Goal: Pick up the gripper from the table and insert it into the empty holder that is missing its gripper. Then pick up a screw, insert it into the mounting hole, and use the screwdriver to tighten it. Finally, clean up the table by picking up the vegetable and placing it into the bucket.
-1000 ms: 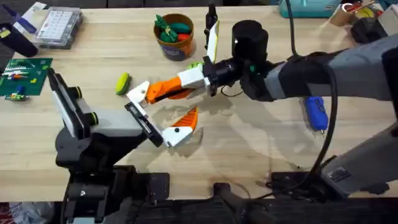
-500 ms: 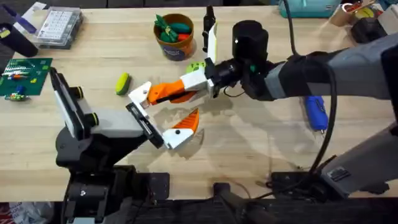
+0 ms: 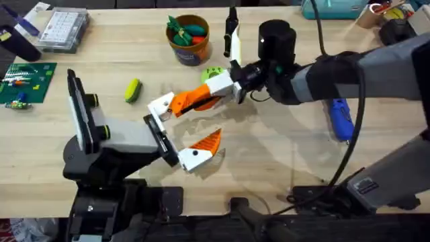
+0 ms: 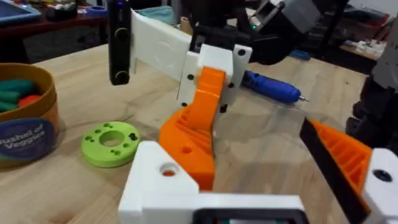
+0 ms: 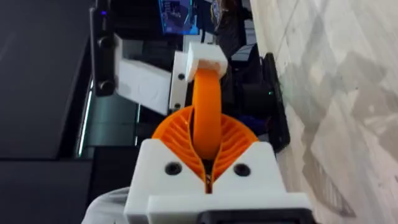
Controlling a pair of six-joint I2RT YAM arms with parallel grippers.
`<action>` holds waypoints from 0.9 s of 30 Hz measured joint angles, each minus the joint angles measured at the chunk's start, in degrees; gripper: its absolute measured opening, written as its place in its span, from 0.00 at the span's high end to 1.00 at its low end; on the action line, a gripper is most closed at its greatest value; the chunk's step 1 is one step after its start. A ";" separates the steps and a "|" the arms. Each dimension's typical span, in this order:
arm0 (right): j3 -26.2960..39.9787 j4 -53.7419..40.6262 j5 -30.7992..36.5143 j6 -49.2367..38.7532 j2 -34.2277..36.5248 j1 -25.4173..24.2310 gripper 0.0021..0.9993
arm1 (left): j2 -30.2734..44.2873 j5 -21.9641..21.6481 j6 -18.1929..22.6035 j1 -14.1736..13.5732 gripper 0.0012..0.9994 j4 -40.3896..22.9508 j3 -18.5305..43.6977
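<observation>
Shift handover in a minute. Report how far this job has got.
Nothing looks finished. In hand: the right gripper is shut on the loose orange-and-white gripper, holding it at the empty holder of the left gripper; whether it is seated I cannot tell. Left to do: the screw step, with the screwdriver lying on the table, and the vegetable, which lies outside the bucket.

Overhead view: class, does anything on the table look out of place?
One vegetable lies loose on the table, apart from the bucket that holds the other toy vegetables. Nothing looks spilled or broken.
</observation>
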 joint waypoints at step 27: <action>-0.02 -0.48 -3.82 1.08 0.02 1.29 0.98 | 0.00 0.45 0.84 -0.05 0.01 -0.03 0.00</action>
